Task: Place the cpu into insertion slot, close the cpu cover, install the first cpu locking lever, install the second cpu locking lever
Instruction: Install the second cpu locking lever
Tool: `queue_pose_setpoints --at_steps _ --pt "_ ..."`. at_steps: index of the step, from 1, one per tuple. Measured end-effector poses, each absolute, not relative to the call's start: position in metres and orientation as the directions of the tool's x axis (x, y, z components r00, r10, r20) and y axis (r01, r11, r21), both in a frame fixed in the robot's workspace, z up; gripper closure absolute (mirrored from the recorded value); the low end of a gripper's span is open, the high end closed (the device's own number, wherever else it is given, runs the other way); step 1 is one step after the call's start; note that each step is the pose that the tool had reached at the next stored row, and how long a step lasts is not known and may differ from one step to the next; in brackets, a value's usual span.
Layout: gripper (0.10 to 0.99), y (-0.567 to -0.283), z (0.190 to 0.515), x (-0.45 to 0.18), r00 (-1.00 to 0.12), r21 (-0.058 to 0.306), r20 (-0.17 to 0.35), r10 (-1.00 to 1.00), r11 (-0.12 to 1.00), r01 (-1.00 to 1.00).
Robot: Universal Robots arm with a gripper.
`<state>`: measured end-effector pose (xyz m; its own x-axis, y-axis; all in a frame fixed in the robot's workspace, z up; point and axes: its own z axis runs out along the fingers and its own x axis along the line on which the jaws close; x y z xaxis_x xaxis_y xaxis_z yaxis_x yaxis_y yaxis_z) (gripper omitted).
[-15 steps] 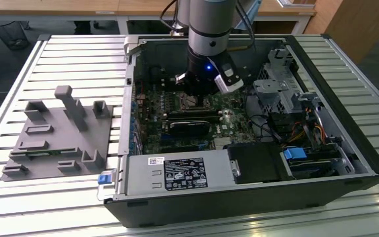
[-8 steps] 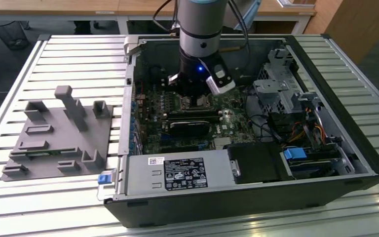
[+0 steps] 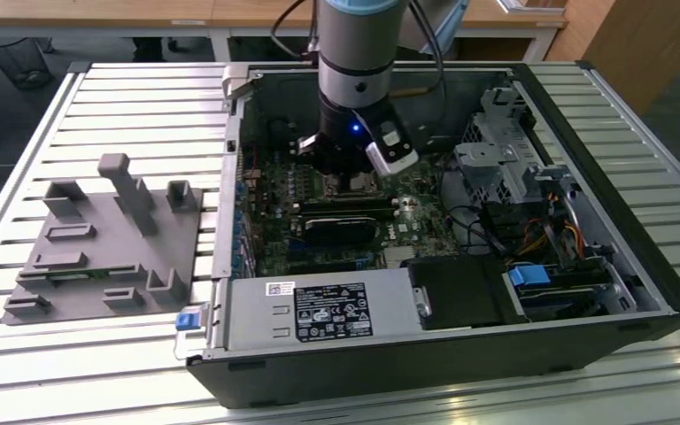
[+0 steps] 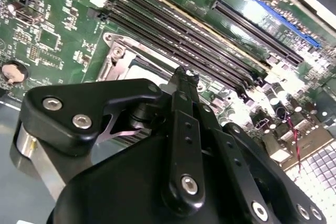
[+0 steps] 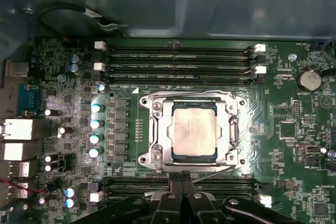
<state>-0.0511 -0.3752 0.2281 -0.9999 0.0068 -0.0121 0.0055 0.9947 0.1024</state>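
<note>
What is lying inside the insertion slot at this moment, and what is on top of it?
In the first wrist view the cpu sits in the insertion slot, silvery face up. The cpu cover lies closed around it, framing the chip through its window. The contacts underneath are covered by the chip.

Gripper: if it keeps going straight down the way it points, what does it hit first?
Probably the lower edge of the cpu cover, which lies closed over the cpu. The gripper sits at that edge. Depth is unclear, so the memory slots beside it are possible.
</note>
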Motion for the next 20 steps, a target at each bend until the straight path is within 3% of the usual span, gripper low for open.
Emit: queue_pose_setpoints --at_steps 13,20 --pt "0.965 -0.38 0.217 -0.061 -1.0 0.113 -0.012 0.007 0.994 0.006" --pt "0.965 -0.387 0.216 -0.064 -1.0 0.166 -0.011 0.008 0.986 0.006"
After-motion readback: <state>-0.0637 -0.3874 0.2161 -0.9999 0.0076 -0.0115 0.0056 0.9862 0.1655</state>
